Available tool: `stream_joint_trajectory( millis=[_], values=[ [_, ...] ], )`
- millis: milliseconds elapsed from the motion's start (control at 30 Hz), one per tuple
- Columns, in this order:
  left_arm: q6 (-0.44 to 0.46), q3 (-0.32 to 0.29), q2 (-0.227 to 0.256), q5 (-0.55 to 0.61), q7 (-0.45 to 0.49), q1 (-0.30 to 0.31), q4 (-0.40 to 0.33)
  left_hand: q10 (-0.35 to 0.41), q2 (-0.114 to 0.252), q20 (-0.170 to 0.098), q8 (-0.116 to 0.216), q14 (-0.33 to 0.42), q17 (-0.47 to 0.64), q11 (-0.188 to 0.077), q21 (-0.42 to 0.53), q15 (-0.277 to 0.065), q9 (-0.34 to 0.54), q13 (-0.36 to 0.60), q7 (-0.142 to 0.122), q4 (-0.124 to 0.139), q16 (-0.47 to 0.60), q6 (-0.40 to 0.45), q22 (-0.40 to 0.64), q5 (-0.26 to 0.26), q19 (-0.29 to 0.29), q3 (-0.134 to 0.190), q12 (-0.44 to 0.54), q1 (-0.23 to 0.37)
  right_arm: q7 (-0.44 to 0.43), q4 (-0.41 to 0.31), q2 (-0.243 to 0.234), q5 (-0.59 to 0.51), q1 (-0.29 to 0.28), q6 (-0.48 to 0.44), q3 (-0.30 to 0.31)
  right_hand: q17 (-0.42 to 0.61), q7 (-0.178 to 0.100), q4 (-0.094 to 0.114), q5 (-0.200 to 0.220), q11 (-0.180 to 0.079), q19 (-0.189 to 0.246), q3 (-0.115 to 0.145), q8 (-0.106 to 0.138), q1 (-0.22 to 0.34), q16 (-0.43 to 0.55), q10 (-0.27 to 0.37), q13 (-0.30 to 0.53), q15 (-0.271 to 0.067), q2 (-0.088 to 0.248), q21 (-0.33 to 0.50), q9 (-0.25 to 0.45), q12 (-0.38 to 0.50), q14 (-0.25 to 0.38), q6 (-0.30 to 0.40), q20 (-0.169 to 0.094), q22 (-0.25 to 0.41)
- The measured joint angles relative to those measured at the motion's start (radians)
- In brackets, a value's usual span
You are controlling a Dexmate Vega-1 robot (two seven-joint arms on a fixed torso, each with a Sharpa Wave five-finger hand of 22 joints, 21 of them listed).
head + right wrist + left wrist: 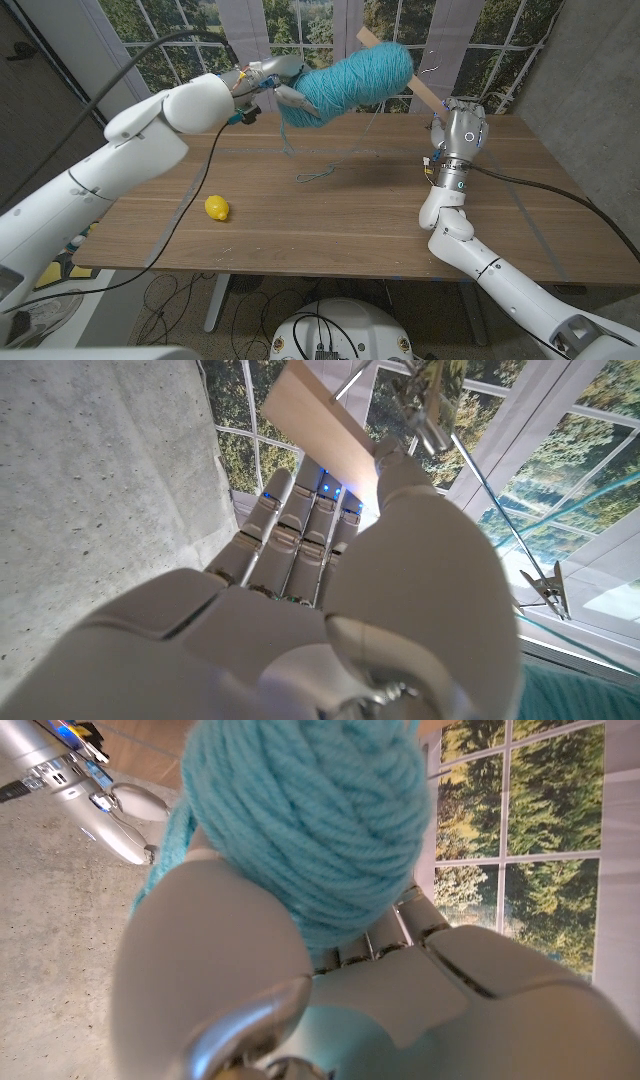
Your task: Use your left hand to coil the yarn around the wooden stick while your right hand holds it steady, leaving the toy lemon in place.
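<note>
Right, both hands are up above the table (330, 215).
Right hand (462, 128): raised well above the wood, fingers (300, 525) closed around the lower end of the stick (425, 92); the right wrist view shows the flat pale wood clamped between fingers and thumb.
Stick: slants up and away from the right hand, passing behind the yarn.
Yarn (355, 82): 1 fat teal bundle held by the left hand, hanging in the air between the 2 hands, nearer the left one.
Left hand (268, 82): gripping the left end of the bundle; the left wrist view shows its fingers (400, 925) curled against the teal wraps.
Loose strand (315, 172): trails down from beside the left hand and ends in a small loop on the table.
Lemon (217, 208): on the table, well below the left hand, touched by nothing.
</note>
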Motion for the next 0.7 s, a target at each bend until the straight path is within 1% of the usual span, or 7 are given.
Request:
stream_joint_trajectory(
  millis=[33, 100, 133, 233, 400, 600, 700],
  values=[
    [0.016, 0.003, 0.005, -0.074, -0.050, -0.004, 0.001, 0.000, 0.000, 0.000, 0.000, 0.000, 0.001, 0.000, 0.004, 0.000, 0.001, 0.000, 0.000, 0.000, 0.000, 0.000, 0.000, 0.000, 0.000, 0.000, 0.000, 0.000, -0.002, 0.033, 0.056, -0.008, -0.022, 0.006, 0.068, 0.000, 0.000, 0.000, 0.000, 0.000, -0.003, 0.000, 0.000, 0.000, 0.000, 0.000, 0.000, 0.000, 0.000, 0.000, 0.000, 0.004, 0.000, 0.000, 0.003, 0.000],
    [0.016, 0.009, 0.014, -0.074, -0.050, -0.013, 0.003, 0.000, 0.001, -0.003, -0.003, 0.000, 0.001, 0.000, 0.008, 0.000, 0.002, 0.000, 0.000, 0.000, 0.000, 0.001, 0.000, 0.000, -0.002, 0.000, -0.005, -0.001, -0.005, 0.033, 0.056, -0.028, -0.022, 0.020, 0.068, 0.002, 0.000, 0.000, 0.000, 0.000, -0.005, 0.000, 0.000, 0.000, 0.000, 0.000, 0.000, 0.000, 0.000, 0.000, 0.000, 0.005, 0.000, 0.000, 0.005, 0.000],
    [0.028, 0.014, 0.022, -0.099, -0.074, -0.021, 0.005, 0.000, 0.001, -0.004, -0.004, 0.000, 0.001, 0.000, 0.008, 0.000, 0.003, 0.000, 0.000, -0.002, -0.002, 0.001, 0.000, 0.000, -0.004, 0.002, -0.007, -0.001, -0.007, 0.052, 0.103, -0.048, -0.035, 0.035, 0.117, 0.004, 0.000, 0.000, 0.000, 0.000, -0.005, 0.000, 0.000, 0.000, -0.005, 0.000, 0.003, 0.002, 0.000, 0.000, 0.000, 0.005, -0.002, 0.000, 0.005, 0.000],
    [0.034, 0.022, 0.035, -0.115, -0.088, -0.035, 0.012, 0.000, 0.001, -0.004, -0.005, 0.000, 0.003, 0.000, 0.014, 0.000, 0.003, 0.001, -0.001, -0.004, -0.003, 0.002, 0.000, 0.000, -0.004, 0.004, -0.008, -0.001, -0.009, 0.067, 0.138, -0.090, -0.044, 0.067, 0.154, 0.007, 0.000, 0.003, 0.000, 0.000, -0.010, -0.003, 0.000, 0.000, -0.007, 0.000, 0.003, 0.004, 0.000, 0.000, 0.000, 0.005, -0.007, 0.000, 0.000, 0.000],
    [0.038, 0.026, 0.054, -0.163, -0.113, -0.046, 0.023, 0.000, 0.001, 0.002, -0.007, 0.000, 0.007, 0.000, 0.021, 0.000, 0.004, 0.008, -0.001, -0.004, -0.004, 0.002, 0.000, -0.001, -0.009, 0.004, -0.008, -0.001, -0.013, 0.099, 0.245, -0.157, -0.062, 0.122, 0.264, 0.007, 0.000, 0.005, 0.000, 0.000, -0.014, -0.007, 0.000, 0.000, -0.011, 0.000, 0.003, 0.002, 0.000, 0.000, 0.000, 0.005, -0.012, 0.000, 0.004, 0.000],
    [0.037, 0.020, 0.072, -0.210, -0.110, -0.040, 0.042, 0.000, 0.001, 0.002, -0.008, 0.000, 0.007, 0.000, 0.030, 0.000, 0.004, 0.021, -0.001, -0.006, -0.004, 0.002, 0.000, -0.001, -0.009, 0.006, -0.011, -0.001, -0.015, 0.124, 0.333, -0.224, -0.075, 0.186, 0.356, 0.006, 0.000, 0.005, 0.000, 0.000, -0.021, -0.009, 0.000, 0.000, -0.011, 0.000, 0.003, 0.004, 0.000, 0.000, 0.000, 0.005, -0.014, 0.000, 0.003, 0.000],
    [0.034, 0.008, 0.077, -0.225, -0.105, -0.030, 0.056, 0.000, 0.001, 0.002, -0.008, 0.000, 0.007, 0.000, 0.032, 0.000, 0.004, 0.021, -0.001, -0.008, -0.006, 0.003, 0.000, -0.001, -0.009, 0.008, -0.011, -0.001, -0.015, 0.128, 0.353, -0.253, -0.078, 0.226, 0.378, 0.009, 0.000, 0.005, -0.001, -0.001, -0.023, -0.009, 0.000, 0.000, -0.011, -0.001, 0.003, 0.007, 0.000, 0.000, 0.000, 0.005, -0.017, 0.000, 0.002, 0.000]
  ],
)
